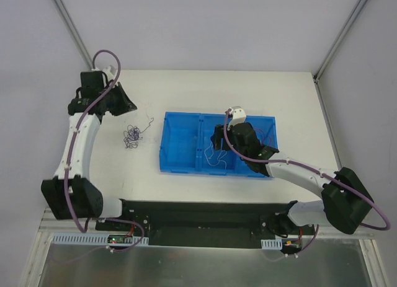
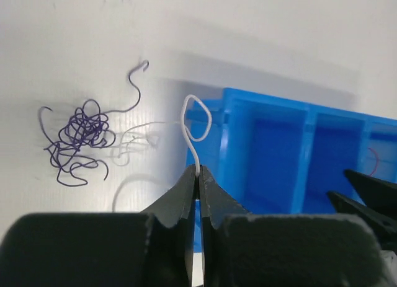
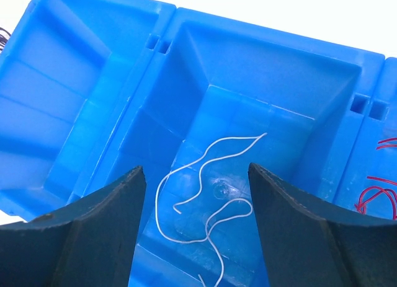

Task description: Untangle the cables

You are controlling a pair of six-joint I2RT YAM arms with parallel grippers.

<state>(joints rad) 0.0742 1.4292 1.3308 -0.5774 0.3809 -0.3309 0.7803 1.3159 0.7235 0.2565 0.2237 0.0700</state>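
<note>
Three colours of wire show here. The left jaws are pinched shut on a white wire (image 2: 196,165), clamping it at its upper end. Its free length hangs down from the tips, bends into a loop, and points roughly towards the blue tray (image 2: 291,108). Faint shadows on the surface (image 1: 248,88) suggest that this strand hangs clear of it.

The purple clump (image 2: 82,131) lies on the surface beside the left jaws, apart from the held wire and outside the tray.

The right jaws stand wide open with nothing between them. They hover over the tray's middle compartment, where loose white strands (image 3: 239,138) already lie. Red strands (image 3: 375,194) sit in the next compartment on the right of that view.

The coming move likely turns on carrying the held white wire across to the middle compartment. That compartment lies to the left arm's right, past the tray's near wall and first compartment. The left arm is nearer the clump, while the right arm already occupies the space above the white strands. The two may crowd each other there.
</note>
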